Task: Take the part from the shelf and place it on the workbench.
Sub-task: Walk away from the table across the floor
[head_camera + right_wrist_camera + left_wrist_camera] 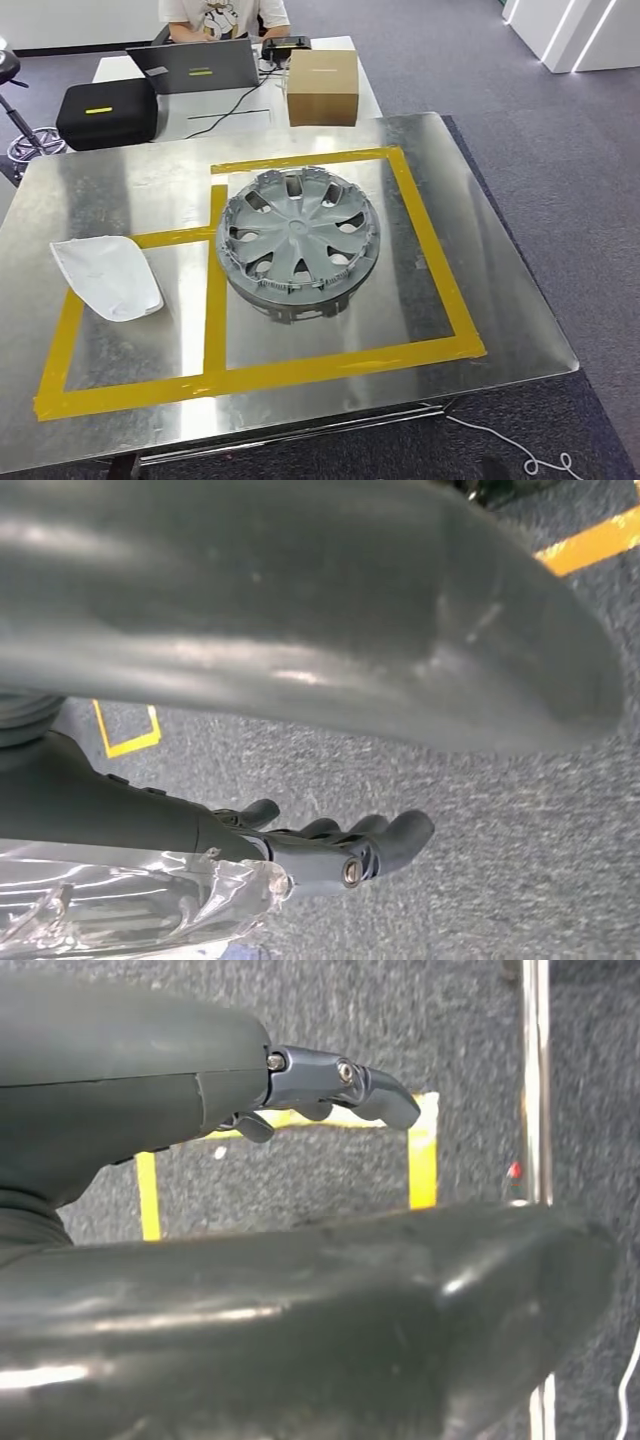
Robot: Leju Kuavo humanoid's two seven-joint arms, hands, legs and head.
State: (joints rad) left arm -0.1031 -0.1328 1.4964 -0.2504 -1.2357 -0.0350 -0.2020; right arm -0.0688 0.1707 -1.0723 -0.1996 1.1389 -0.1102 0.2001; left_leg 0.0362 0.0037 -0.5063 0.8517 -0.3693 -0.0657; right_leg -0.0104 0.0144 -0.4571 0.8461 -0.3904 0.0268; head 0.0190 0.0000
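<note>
The hubcap (298, 240), grey with spoke-shaped cutouts and a clipped rim, lies face down on the steel bench (498, 300) inside yellow tape. Left hand (332, 1085) and right hand (340, 850) hang empty, fingers loosely extended.

I see a dark grey carpet (528, 120) covering the floor all around. In front of me stands a metal-topped table (498, 260), its shiny surface marked with yellow tape (302, 375) laid out in rectangles. Behind it is a white desk (226, 115) carrying a grey laptop (192, 65), a black case (107, 112), a brown cardboard box (322, 87) and a black cable (234, 105). A person (219, 15) sits behind the laptop. White panels with lit strips (573, 35) stand at the far right. A white cord (521, 450) trails on the carpet. Yellow tape lines (423, 1150) also mark the floor.
</note>
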